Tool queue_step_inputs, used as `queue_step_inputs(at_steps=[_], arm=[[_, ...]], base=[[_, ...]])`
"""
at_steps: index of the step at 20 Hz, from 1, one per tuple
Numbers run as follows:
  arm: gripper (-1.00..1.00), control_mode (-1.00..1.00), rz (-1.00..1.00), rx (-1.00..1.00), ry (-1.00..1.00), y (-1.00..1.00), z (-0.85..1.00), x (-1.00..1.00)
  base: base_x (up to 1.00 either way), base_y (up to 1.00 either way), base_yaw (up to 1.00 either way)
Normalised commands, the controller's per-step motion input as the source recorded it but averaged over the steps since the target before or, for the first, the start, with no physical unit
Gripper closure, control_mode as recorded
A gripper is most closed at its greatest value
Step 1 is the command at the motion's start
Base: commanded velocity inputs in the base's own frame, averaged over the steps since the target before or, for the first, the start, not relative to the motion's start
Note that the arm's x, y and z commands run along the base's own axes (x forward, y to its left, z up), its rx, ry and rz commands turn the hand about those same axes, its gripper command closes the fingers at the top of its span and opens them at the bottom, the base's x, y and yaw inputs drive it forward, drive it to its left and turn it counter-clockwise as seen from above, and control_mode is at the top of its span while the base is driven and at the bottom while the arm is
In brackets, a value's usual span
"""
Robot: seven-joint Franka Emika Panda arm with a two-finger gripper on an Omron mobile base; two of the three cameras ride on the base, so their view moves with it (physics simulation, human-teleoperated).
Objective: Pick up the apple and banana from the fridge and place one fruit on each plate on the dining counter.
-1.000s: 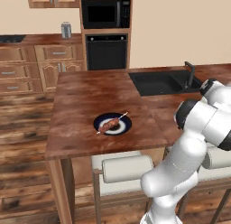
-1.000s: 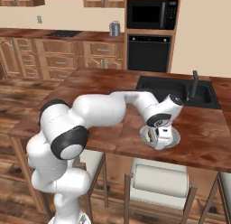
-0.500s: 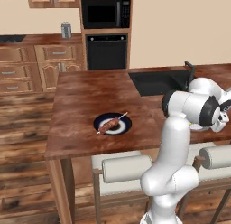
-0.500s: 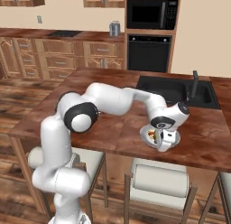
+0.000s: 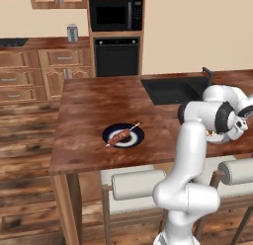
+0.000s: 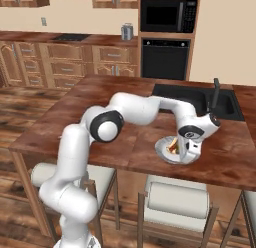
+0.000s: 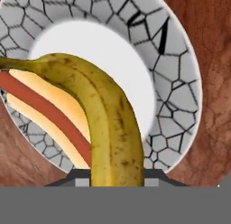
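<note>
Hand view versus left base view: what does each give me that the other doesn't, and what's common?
Hand view: speckled yellow banana in front of a round white plate with grey crackle rim, a bun-and-sausage hot dog on it. Left base view: dark navy plate carrying a meat skewer, black inset sink. Both: glossy reddish-brown wood counter top.

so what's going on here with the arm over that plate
The robot's hand is shut on a banana and holds it just over a grey crackle-patterned plate on the dining counter, near the black sink. That plate already carries what looks like a hot dog, lying beside the banana. Further along the counter a dark plate holds a skewer of meat. Whether the banana touches the plate yet can't be told.
</note>
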Motion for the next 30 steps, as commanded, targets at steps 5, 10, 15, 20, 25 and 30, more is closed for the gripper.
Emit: queue_step_inputs(at_steps=[5,10,15,20,25,30], arm=[[1.0,-1.0,0.0,0.0,-0.09,0.0,-0.4,0.0],[-1.0,-1.0,0.0,0.0,-0.13,0.0,-0.17,-0.06],[-1.0,-1.0,0.0,0.01,-0.19,0.0,-0.01,-0.04],[-1.0,-1.0,0.0,0.1,-0.3,0.0,0.49,-0.13],[-1.0,-1.0,0.04,-0.03,-0.48,0.06,0.87,-0.83],[-1.0,-1.0,0.12,-0.39,-0.48,0.71,0.87,-1.0]], base=[[0.0,0.0,0.0],[0.0,0.0,0.0],[0.0,0.0,0.0],[0.0,0.0,0.0],[0.0,0.0,0.0],[0.0,0.0,0.0]])
